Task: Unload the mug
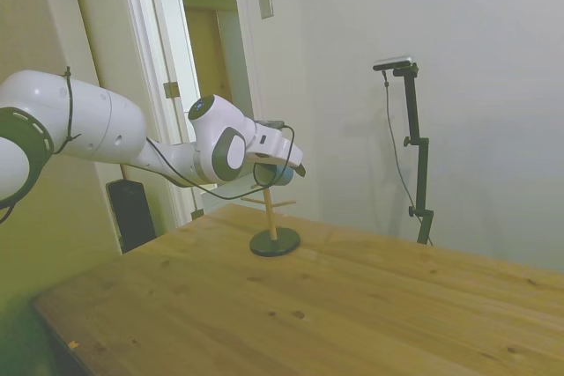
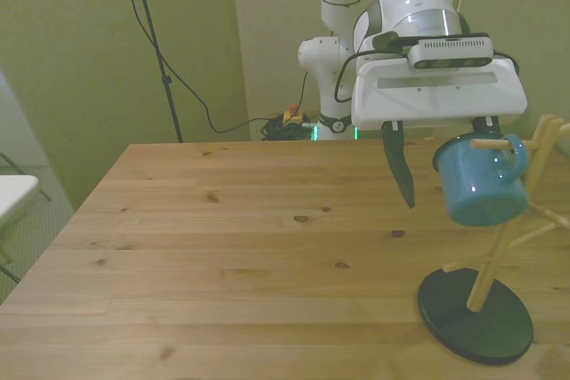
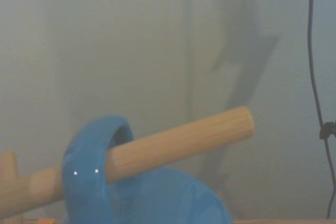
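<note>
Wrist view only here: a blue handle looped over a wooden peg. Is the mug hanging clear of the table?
Observer: Yes. The mug hangs from an upper peg of the wooden stand, above the table.
Operator: Gripper open or shut?
Observer: Open. The gripper has one finger on the front view's left of the mug, not touching it.
Operator: Where does the stand sit?
Observer: Its dark round base rests near the table's edge at the front view's right.
</note>
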Controlling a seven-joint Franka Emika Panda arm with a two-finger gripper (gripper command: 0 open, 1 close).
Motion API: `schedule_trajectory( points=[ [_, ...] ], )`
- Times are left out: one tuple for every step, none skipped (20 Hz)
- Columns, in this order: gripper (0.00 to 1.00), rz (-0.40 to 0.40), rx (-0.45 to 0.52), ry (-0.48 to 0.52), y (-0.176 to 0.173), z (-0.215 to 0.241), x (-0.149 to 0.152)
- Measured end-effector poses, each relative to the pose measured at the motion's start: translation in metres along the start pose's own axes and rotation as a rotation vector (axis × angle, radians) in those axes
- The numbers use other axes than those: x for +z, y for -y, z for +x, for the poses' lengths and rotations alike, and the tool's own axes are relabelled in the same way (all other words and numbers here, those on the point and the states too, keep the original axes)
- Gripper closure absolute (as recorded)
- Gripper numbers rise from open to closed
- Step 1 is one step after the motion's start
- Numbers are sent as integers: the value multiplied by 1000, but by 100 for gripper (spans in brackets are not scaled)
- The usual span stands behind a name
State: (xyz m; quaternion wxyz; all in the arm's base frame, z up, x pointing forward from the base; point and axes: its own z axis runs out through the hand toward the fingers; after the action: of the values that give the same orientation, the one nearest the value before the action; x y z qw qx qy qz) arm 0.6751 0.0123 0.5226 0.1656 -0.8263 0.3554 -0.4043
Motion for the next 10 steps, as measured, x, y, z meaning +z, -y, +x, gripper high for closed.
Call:
schedule_trajectory(
  points=[
    [100, 2, -2, 0, 0, 1, 0],
    [100, 3, -4, -1, 0, 2, -1],
    [100, 5, -5, -1, 0, 2, -1],
    [100, 7, -6, 0, 0, 3, -1],
    [100, 10, 1, 3, 0, 4, -2],
    [100, 15, 1, 8, -1, 6, -2],
    [100, 19, -7, 11, -2, 7, -3],
    [100, 23, -9, 15, -1, 6, -3],
    [100, 27, -13, 18, -1, 7, -4],
    [100, 29, -16, 19, 0, 7, -4]
  ],
)
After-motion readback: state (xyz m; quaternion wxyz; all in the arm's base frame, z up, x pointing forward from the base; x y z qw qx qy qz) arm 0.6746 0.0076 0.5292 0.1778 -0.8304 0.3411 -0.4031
